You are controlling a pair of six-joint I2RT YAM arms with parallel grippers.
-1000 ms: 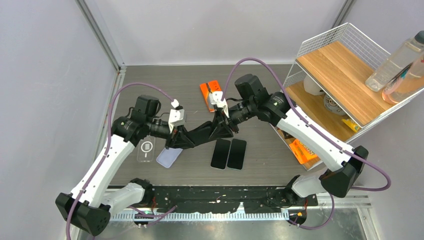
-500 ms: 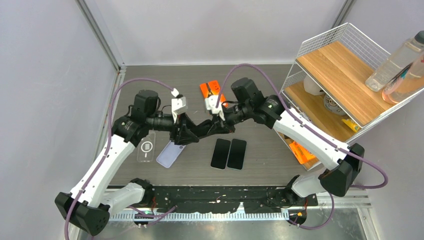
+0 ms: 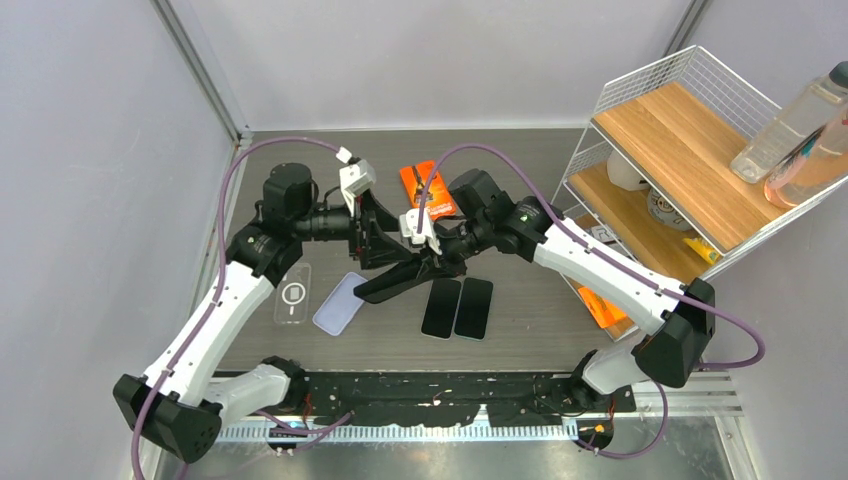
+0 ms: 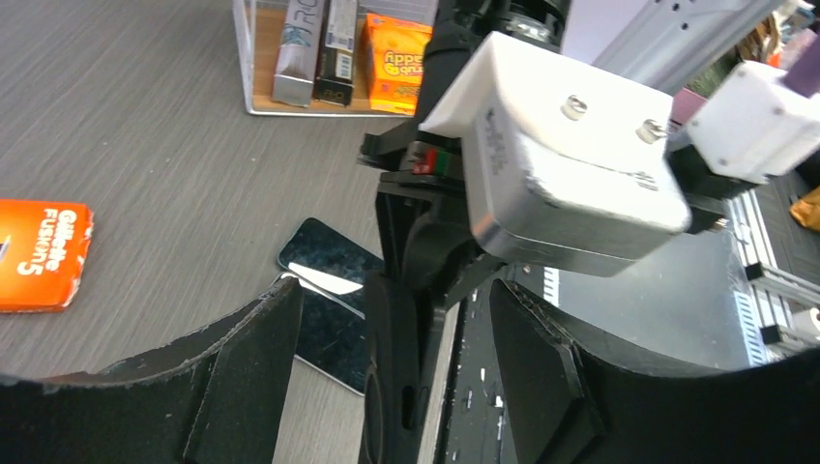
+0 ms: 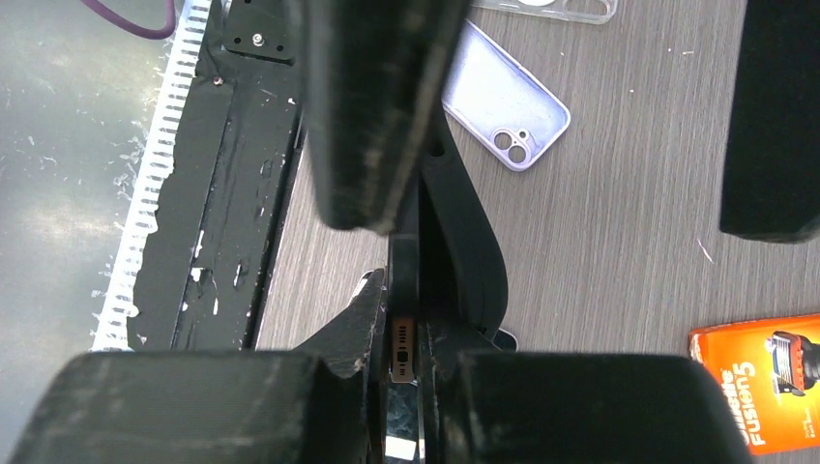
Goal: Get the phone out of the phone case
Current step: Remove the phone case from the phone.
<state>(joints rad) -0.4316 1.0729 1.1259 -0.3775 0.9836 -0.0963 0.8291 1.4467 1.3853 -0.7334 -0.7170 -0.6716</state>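
Step, by your read: mid-strip, phone not yet free of case, both held up off table.
- Your right gripper (image 3: 428,262) was pressed together on phone (image 5: 403,290), edge-on, charging port (image 5: 400,360) facing its wrist camera.
- Your left gripper (image 4: 396,304) stood spread, gripping nothing.
- Black case (image 3: 382,287) and phone lay outside left fingers, below them.
- Next move calls for left closing on case rim alone, then pulling apart.
- Whether case had loosened, you could not tell.

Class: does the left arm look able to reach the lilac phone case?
Probably yes: the left gripper is open nearby, and the lilac phone case lies uncovered, though the black phone in the right gripper hangs beside it.
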